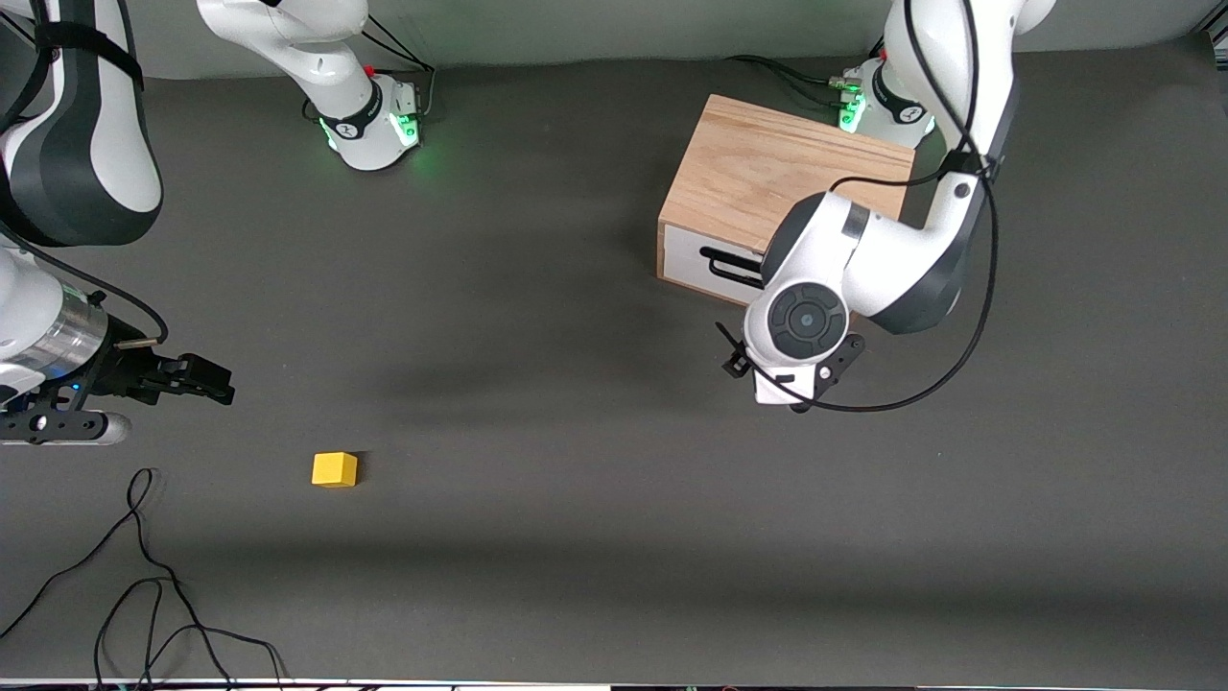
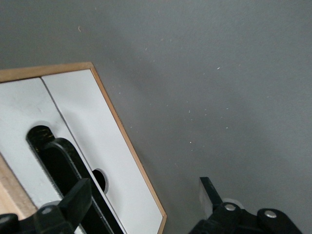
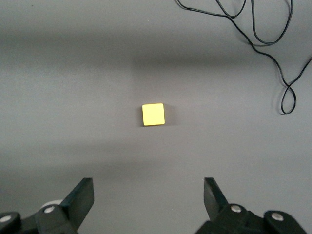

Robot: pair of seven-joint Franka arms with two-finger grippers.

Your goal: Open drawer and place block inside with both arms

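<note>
The yellow block [image 1: 334, 469] [image 3: 153, 114] lies on the grey table toward the right arm's end, nearer to the front camera than the box. My right gripper [image 1: 213, 381] [image 3: 146, 196] hangs open over the bare table beside it, nothing between its fingers. The drawer [image 1: 693, 265] [image 2: 92, 146] sits shut in the oak box [image 1: 777, 163], its black bar handle [image 1: 731, 263] [image 2: 63, 161] partly hidden by the left hand. My left gripper [image 1: 792, 372] [image 2: 144, 201] is open in front of the drawer, one finger [image 2: 74, 201] over the handle, the other [image 2: 209, 195] over the table.
Loose black cables [image 1: 144, 585] [image 3: 265, 34] lie on the table near its front edge at the right arm's end. The oak box stands close to the left arm's base [image 1: 878, 106]. The right arm's base [image 1: 376, 125] is at the back.
</note>
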